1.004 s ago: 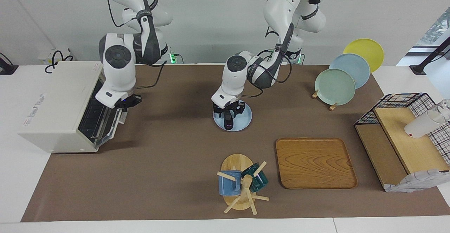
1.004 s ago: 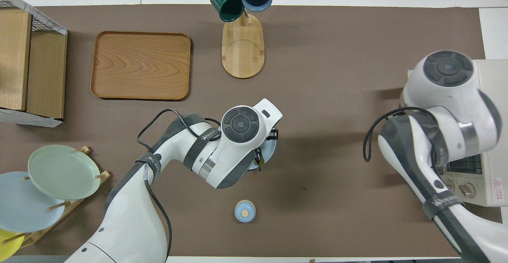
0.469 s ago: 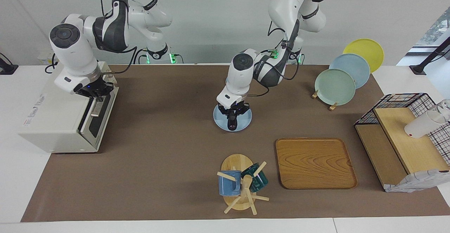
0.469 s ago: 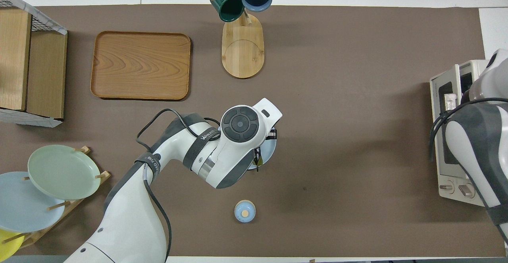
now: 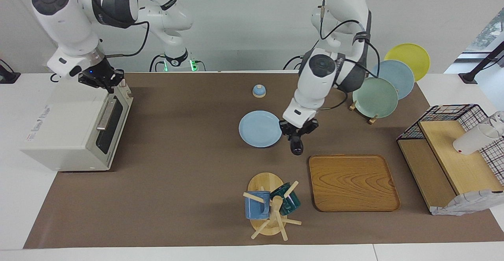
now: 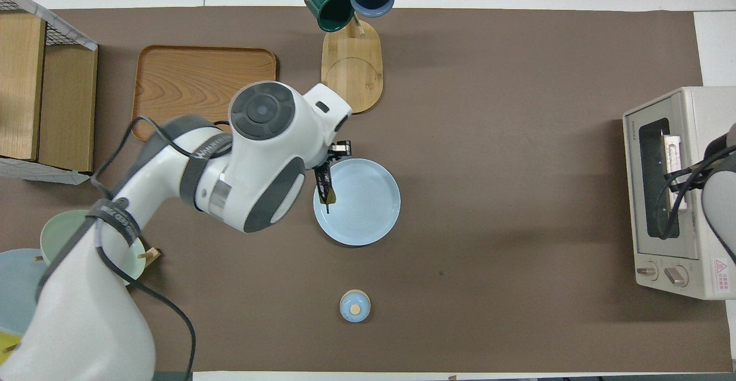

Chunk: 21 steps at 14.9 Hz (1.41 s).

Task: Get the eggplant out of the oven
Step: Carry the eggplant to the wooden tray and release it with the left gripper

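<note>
L hand [image 5: 296, 139] is up in the air w/ the eggplant [image 5: 296, 147] pinched in its fingers, held roughly level, over the bare surface [image 5: 189, 174] between the blue plate [image 5: 260, 129] and the wooden tray [image 5: 352, 182]; overhead view shows its thin stem end [image 6: 326, 188] over the plate's rim. So the eggplant is out of the oven [image 5: 75, 123], which sits at the R arm's end w/ door shut. R hand [image 5: 100, 78] is over the oven's top edge above the door; can't tell if its fingers are spread or closed. Key relation: eggplant is directly under L hand, plate and tray just beside it either way; L arm is the one to set it down.
</note>
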Each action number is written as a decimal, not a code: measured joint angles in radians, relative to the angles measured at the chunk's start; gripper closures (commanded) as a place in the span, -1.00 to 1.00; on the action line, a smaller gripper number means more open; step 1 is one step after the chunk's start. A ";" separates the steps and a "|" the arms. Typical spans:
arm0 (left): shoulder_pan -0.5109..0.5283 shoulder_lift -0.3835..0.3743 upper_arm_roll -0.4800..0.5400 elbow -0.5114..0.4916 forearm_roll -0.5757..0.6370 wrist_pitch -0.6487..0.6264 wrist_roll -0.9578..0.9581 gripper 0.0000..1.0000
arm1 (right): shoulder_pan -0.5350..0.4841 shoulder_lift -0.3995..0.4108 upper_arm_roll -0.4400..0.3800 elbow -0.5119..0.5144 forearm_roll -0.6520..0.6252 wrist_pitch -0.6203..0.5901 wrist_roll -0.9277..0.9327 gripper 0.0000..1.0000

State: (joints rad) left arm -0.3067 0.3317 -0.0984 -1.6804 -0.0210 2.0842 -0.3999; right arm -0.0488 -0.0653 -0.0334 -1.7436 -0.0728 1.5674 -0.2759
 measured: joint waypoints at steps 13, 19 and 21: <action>0.211 0.317 -0.002 0.242 0.065 0.084 0.206 1.00 | 0.067 0.079 0.004 0.087 0.046 -0.006 0.136 -1.00; 0.211 0.310 -0.003 0.220 0.071 0.104 0.251 -1.00 | 0.080 0.086 -0.003 0.091 0.044 -0.030 0.171 -1.00; 0.211 0.303 -0.003 0.221 0.071 0.099 0.255 -1.00 | 0.080 0.086 -0.003 0.091 0.044 -0.031 0.174 -1.00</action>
State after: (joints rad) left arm -0.0958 0.6346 -0.1019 -1.4594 0.0501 2.1830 -0.1446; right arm 0.0309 0.0202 -0.0369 -1.6522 -0.0288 1.5365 -0.1023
